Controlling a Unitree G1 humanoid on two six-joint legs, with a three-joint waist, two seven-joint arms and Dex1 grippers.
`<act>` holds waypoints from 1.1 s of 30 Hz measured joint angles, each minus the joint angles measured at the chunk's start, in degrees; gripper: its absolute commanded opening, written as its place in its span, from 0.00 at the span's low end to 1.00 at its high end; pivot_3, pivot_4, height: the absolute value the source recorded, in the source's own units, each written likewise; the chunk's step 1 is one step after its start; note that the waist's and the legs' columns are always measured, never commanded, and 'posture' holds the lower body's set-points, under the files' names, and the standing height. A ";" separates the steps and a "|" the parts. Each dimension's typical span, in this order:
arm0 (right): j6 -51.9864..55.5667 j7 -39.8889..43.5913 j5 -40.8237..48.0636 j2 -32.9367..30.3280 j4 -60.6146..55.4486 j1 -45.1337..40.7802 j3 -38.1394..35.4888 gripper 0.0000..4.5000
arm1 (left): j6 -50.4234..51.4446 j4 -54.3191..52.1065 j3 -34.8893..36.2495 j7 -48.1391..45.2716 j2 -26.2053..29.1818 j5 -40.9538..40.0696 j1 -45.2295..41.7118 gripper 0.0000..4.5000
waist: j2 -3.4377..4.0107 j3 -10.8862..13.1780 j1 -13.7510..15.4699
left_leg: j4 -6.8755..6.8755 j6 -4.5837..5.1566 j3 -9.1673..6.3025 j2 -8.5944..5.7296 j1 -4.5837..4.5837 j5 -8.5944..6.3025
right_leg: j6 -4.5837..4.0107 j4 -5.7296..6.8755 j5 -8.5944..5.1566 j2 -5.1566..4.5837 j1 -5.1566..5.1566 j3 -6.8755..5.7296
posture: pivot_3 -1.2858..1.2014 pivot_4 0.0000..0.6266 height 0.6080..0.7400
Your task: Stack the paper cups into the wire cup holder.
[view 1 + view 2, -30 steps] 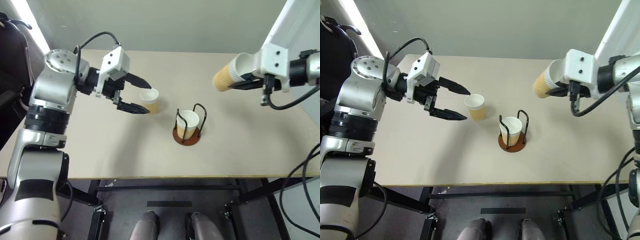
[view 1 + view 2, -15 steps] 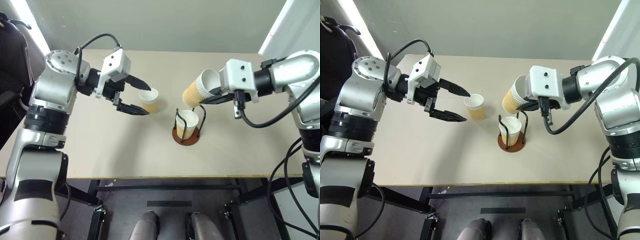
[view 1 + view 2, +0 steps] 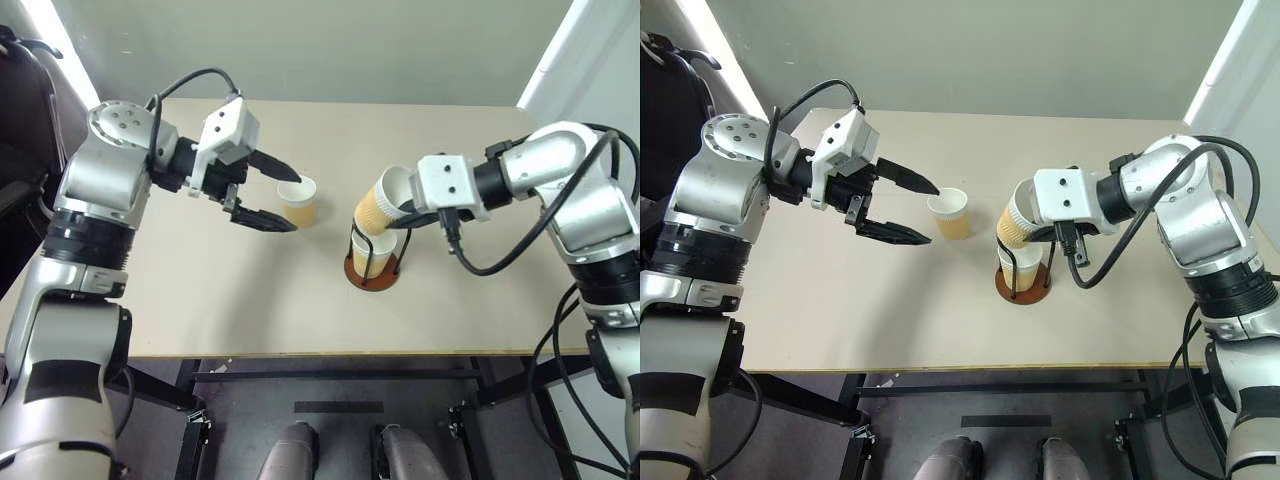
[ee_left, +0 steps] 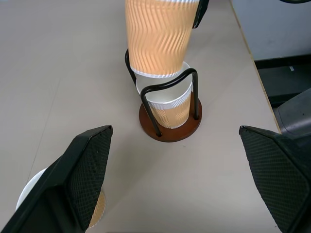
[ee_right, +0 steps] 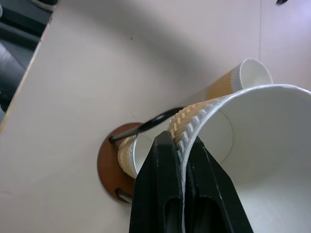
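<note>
While the right gripper [image 5: 181, 170] pinches a ribbed tapered cup's [image 3: 378, 203] rim, the left gripper [image 3: 283, 202] gapes beside another cup [image 3: 299, 200].

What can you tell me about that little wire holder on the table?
The holder has a round reddish-brown base, like wood, with two thin black wire loops rising upright. It stands on the beige table. One paper cup sits upright inside it. A second cup, pinched at its rim by the right pincer, hangs tilted just above, its bottom at the seated cup's rim.
</note>
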 measured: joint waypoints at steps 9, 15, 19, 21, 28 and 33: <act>-3.10 1.33 -2.18 0.08 2.05 1.01 0.81 0.00 | -0.21 0.02 -0.35 0.00 0.68 -0.86 0.00 1.00 | 0.00 0.00 -0.02 | -0.22 -0.14 -0.02 0.00 0.03 0.14 | 0.03 0.00 0.05 0.00 -0.06 -0.02 | 0.52 0.24 1.00; -2.86 2.52 -2.15 0.08 1.37 1.53 0.82 0.00 | -0.20 0.01 -0.71 0.00 0.64 -0.89 0.00 1.00 | 0.00 0.00 -0.03 | -0.24 -0.18 -0.03 0.00 0.02 0.17 | 0.03 0.01 0.06 0.00 -0.07 -0.02 | 0.52 0.24 1.00; -2.85 2.39 -2.21 0.30 0.75 2.15 0.82 0.09 | -0.01 -0.15 -0.71 -0.01 0.59 -0.88 0.00 1.00 | 0.00 0.00 -0.04 | -0.24 -0.18 -0.04 0.00 0.03 0.17 | 0.02 0.01 0.06 0.00 -0.07 -0.02 | 0.52 0.24 1.00; -2.77 2.12 -2.25 1.17 0.72 2.14 0.82 0.21 | 0.03 -0.16 -0.71 -0.01 0.56 -0.88 0.00 1.00 | 0.00 0.00 -0.11 | -0.24 -0.18 -0.04 0.01 0.04 0.18 | 0.02 0.03 0.07 0.01 -0.07 -0.02 | 0.52 0.24 1.00; -2.63 0.16 -2.56 2.60 0.76 2.11 0.81 0.76 | 0.03 -0.20 -0.71 -0.01 0.53 -0.88 0.00 1.00 | 0.00 0.00 -0.12 | -0.24 -0.19 -0.05 0.00 0.03 0.18 | 0.02 0.02 0.07 0.00 -0.07 -0.04 | 0.52 0.24 1.00; -0.15 -2.50 -2.24 4.17 2.85 0.62 -0.09 0.84 | -1.70 1.01 -0.69 0.25 -0.46 0.75 -0.34 1.00 | 0.00 0.00 -0.07 | -0.26 -0.20 -0.06 0.00 0.03 0.21 | 0.00 0.05 0.07 0.00 -0.09 -0.06 | 0.52 0.24 1.00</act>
